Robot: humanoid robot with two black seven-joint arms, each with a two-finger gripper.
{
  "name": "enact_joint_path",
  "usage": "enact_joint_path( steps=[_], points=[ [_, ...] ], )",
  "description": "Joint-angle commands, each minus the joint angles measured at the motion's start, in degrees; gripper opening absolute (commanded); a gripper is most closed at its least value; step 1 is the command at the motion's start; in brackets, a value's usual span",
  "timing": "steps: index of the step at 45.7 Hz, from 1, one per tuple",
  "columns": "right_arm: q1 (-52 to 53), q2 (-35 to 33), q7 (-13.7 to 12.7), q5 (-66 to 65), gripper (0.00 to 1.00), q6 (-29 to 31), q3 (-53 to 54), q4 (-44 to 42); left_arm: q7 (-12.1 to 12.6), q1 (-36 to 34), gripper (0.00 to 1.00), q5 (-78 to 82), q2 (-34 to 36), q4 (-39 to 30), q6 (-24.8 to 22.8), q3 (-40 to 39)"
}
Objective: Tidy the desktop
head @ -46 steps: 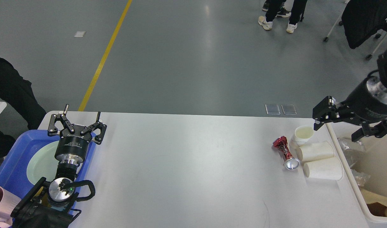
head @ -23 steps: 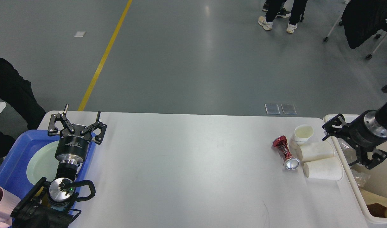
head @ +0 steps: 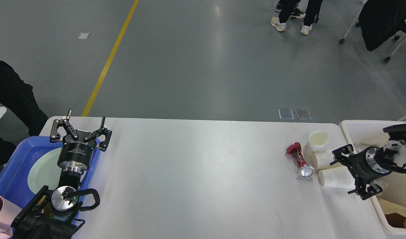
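Beside the red can (head: pixel 299 159), paper cups (head: pixel 336 177) front the right tool (head: pixel 347 172), spread, empty.

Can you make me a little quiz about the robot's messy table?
1. True or false: the crushed red can lies on the desktop.
2. How many white paper cups are by the can: A two, B three, C five?
3. Which gripper hangs over the blue tray, the left gripper or the right gripper?

Key: 1 true; 2 B; 3 left.
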Motion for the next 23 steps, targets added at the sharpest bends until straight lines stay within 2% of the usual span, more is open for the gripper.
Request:
enact_joint_path(
  steps=[1, 12, 23],
  points=[
    [-4.1, 0.5, -0.1, 0.0, 1.0, -1.5, 2.3, -4.5, 0.0, 0.0, 0.96, 0.0, 0.0, 0.0, 0.0, 0.0],
    [-8.8, 0.6, -0.3, 0.0, 1.0, -5.2, 7.8, -9.4, 0.0, 0.0, 0.96, 0.0, 0.0, 0.0, 0.0, 0.0],
    [-10.5, 1.7, -0.3, 0.0, 1.0, -7.6, 8.5, -10.0, 0.0, 0.0, 0.96, 0.0, -0.1, 0.0, 0.0, 0.0]
  ],
)
